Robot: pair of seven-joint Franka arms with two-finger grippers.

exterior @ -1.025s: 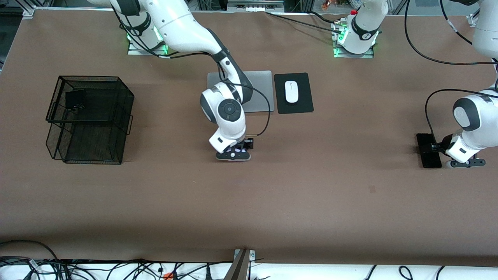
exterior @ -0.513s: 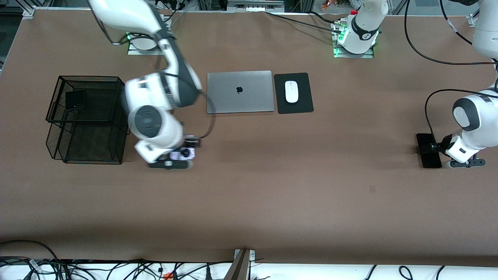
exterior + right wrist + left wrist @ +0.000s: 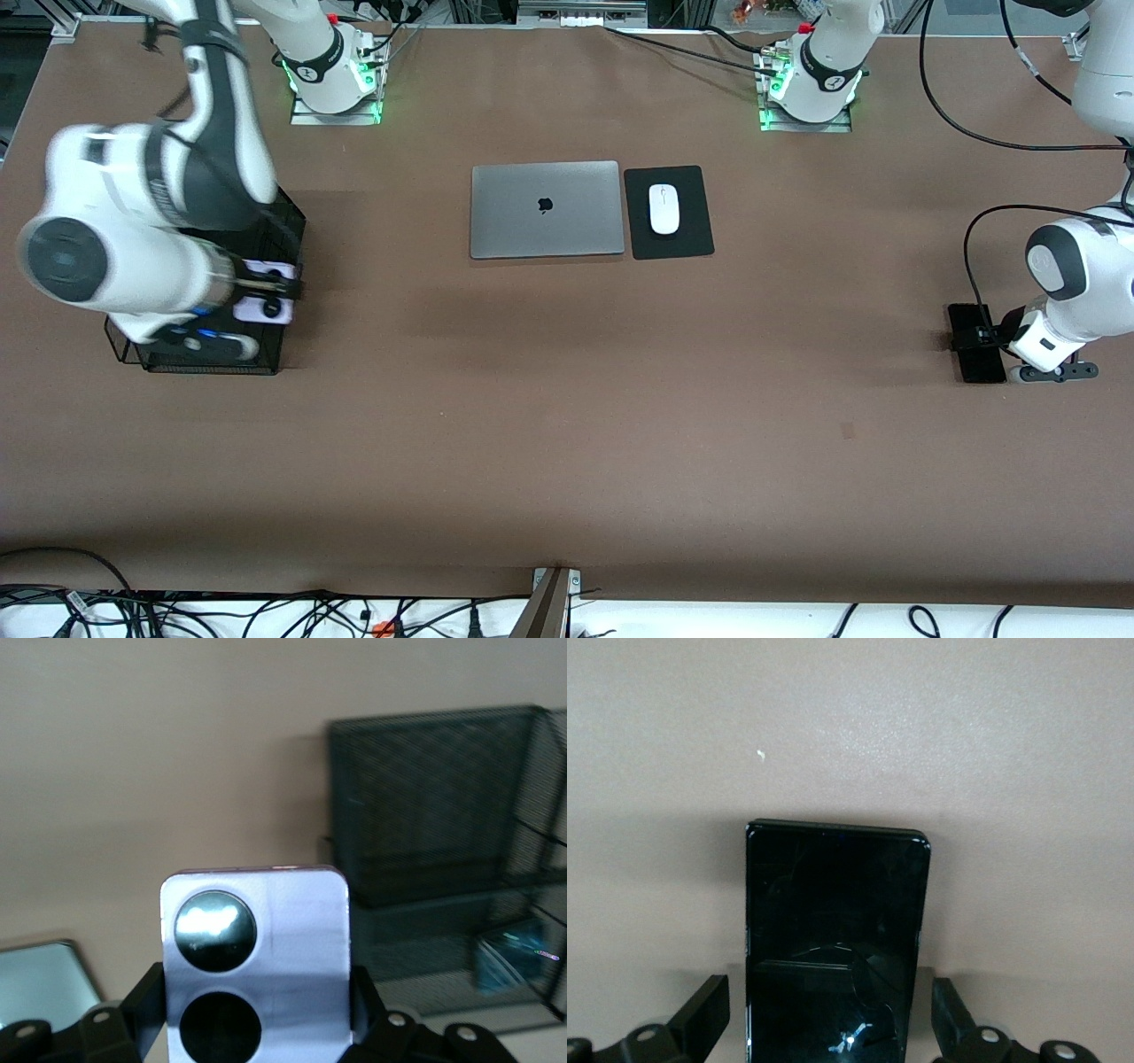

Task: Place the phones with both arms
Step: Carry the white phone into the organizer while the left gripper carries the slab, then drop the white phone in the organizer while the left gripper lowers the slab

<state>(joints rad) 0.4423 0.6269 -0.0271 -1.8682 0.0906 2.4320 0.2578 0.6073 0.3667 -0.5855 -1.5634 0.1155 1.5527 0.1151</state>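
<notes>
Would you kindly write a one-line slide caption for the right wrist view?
Right gripper holds the lavender flip phone between its fingers, with the black mesh basket ahead.

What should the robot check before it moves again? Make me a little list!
1. Right tool shut on the lavender phone: ok.
2. Lavender phone is over the black mesh rack, at its edge toward the laptop: ok.
3. Room in the rack for it: cannot tell, the arm hides the rack.
4. Left tool open, one finger on each side of the long black phone: ok.
5. Long black phone flat on the table: ok.
</notes>
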